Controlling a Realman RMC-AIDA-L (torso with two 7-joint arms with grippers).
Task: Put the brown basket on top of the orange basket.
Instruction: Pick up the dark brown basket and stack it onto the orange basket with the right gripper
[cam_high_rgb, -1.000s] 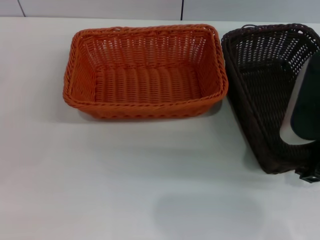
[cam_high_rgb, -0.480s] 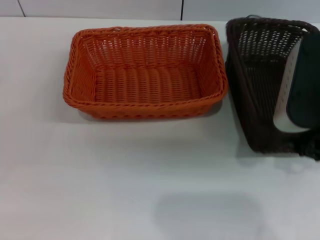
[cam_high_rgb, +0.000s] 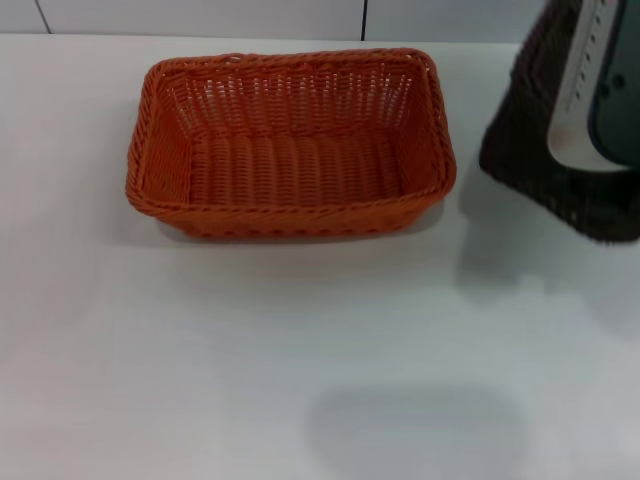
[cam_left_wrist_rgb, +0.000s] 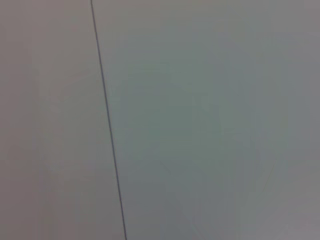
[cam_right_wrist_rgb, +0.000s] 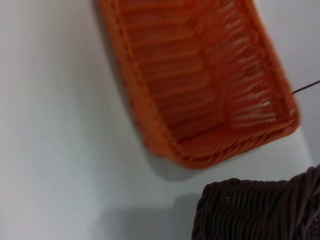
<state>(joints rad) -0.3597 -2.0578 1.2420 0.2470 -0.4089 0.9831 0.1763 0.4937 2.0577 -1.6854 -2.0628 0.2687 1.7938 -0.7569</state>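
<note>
Midway: brown basket lifted, not yet stacked

Table — white, wide, bare across the near half in the head view.

Orange basket — sits flat on the table at centre-left, open side up, nothing inside it. The right wrist view shows it from above and to one side, likewise unoccupied. It is the target and looks ready to receive.

Brown basket — at the far right of the head view, tipped steeply and apparently off the table, with a shadow below and beside it. It is well to the right of the orange basket, not over it and not touching it. Its braided rim fills a corner of the right wrist view.

Right arm — white and dark housing in front of the brown basket, evidently carrying it. Fingers hidden; cannot tell whether the claw is clamped on the weave.

Left gripper — not in view; its wrist camera shows only a plain surface with a thin seam.

Judgement: pickup done. Left — carry leftward over the orange basket, level it, lower it in, release.
</note>
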